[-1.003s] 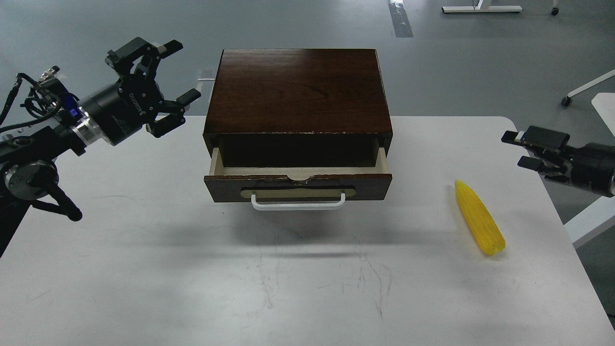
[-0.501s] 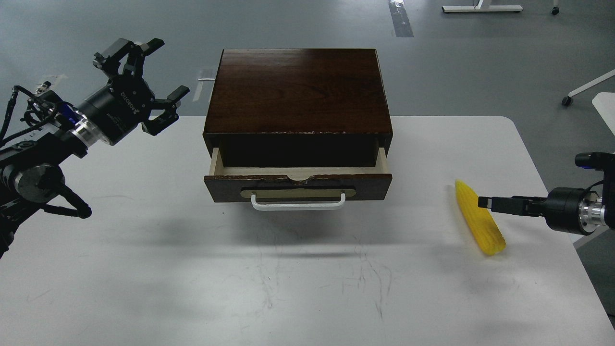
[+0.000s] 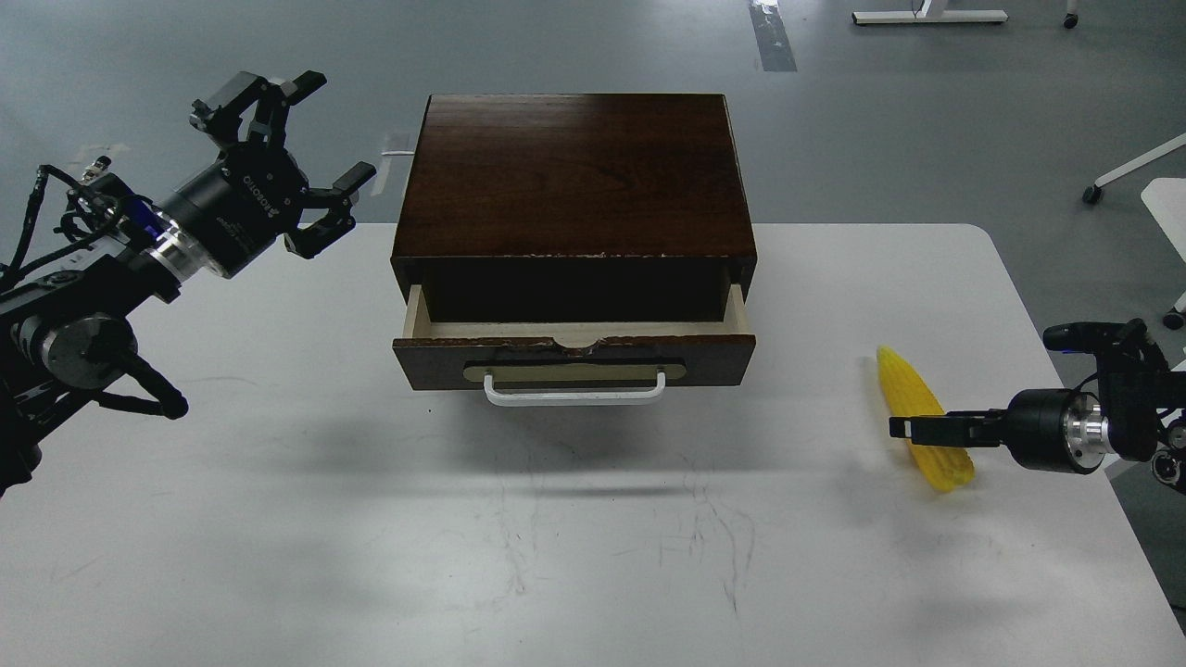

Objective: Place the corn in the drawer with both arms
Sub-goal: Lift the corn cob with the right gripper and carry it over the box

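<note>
My right hand [image 3: 913,429] has come down across the corn [image 3: 922,431] near the counter [image 3: 278,519] right edge, its grip I cannot tell, while my left hand [image 3: 306,153] stays released beside the half-open drawer [image 3: 574,357], so pickup seems next.

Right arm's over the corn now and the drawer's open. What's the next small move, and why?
Probably close the right gripper on the corn, if it is low enough; height is hard to judge here. It crosses the cob's middle, seen edge-on, and the cob lies flat on the table. The drawer is already pulled out, and the left gripper hangs open beside the box.
</note>
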You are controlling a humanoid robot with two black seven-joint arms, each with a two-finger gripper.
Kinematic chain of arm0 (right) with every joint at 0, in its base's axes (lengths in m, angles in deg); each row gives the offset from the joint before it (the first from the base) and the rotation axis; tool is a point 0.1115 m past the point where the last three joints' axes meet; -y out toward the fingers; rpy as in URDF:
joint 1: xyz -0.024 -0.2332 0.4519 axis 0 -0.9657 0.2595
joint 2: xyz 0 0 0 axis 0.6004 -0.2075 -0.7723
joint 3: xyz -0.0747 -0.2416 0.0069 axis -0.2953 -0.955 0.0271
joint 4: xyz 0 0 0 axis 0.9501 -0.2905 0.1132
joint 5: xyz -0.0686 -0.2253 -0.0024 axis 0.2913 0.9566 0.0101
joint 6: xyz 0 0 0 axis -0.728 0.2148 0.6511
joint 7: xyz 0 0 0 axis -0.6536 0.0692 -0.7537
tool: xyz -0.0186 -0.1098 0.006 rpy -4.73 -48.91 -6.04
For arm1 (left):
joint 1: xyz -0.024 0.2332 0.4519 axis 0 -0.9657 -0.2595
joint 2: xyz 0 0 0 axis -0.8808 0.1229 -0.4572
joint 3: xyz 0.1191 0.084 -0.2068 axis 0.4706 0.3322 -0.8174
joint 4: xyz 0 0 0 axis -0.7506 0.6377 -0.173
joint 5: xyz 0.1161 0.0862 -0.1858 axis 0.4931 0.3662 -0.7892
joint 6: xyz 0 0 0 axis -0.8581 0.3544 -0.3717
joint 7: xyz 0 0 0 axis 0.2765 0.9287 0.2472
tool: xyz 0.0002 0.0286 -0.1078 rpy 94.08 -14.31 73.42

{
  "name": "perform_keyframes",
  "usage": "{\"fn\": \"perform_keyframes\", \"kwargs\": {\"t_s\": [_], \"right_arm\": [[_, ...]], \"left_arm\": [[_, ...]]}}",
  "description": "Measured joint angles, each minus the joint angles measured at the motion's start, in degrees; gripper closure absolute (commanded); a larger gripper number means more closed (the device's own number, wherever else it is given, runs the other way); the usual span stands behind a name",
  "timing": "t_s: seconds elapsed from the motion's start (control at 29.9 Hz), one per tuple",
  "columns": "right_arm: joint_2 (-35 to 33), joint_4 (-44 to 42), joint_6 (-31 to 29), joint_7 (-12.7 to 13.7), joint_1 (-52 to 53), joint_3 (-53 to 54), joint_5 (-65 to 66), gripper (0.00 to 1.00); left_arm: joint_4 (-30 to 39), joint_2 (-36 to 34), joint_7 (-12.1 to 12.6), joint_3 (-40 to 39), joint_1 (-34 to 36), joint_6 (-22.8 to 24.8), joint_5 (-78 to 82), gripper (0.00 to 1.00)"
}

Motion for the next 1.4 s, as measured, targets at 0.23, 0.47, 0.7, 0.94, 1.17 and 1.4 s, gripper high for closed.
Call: {"fn": "perform_keyframes", "kwargs": {"t_s": [0.23,0.47,0.7,0.94,1.17,1.4], "right_arm": [[0.1,-0.1,0.0,0.0,1.5,-3.6,0.0,0.81],[0.1,-0.1,0.0,0.0,2.3,-4.9,0.1,0.98],[-0.2,1.2,0.0,0.0,8.2,-5.4,0.0,0.98],[0.1,4.9,-0.3,0.0,26.0,-9.7,-0.1,0.96],[8.7,6.5,0.0,0.0,45.7,-19.5,-0.1,0.96],[19.8,10.4,4.0,0.0,56.6,-25.6,0.0,0.94]], "left_arm": [[0.0,0.6,0.0,-0.1,0.0,-0.1,0.3,0.02],[0.0,0.8,0.0,-0.2,0.1,-0.1,0.5,0.02],[0.0,0.7,0.0,-0.2,0.3,0.0,0.5,0.02],[0.0,0.6,0.0,-1.2,0.5,0.0,0.4,0.02],[-0.1,0.4,0.0,-1.3,0.9,-0.1,0.4,0.02],[-0.1,0.3,0.0,-1.5,1.1,-0.3,0.4,0.02]]}}
